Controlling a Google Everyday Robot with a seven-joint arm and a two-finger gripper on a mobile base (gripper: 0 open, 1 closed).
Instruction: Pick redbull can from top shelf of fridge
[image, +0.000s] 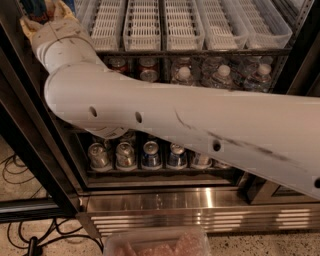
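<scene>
The tool (44, 15) is far left at the top shelf (200, 51), beside five white trays (145, 25). I cannot tell its grip.

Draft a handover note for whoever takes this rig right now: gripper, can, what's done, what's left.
The gripper sits at the left end of the top shelf, at the picture's upper-left corner; whether it holds anything is unclear.
The redbull can, probably the blue shape beside it, is mostly cut off.
Done: the arm extends into the fridge.
Left: confirm the grasp, draw the can out.
</scene>
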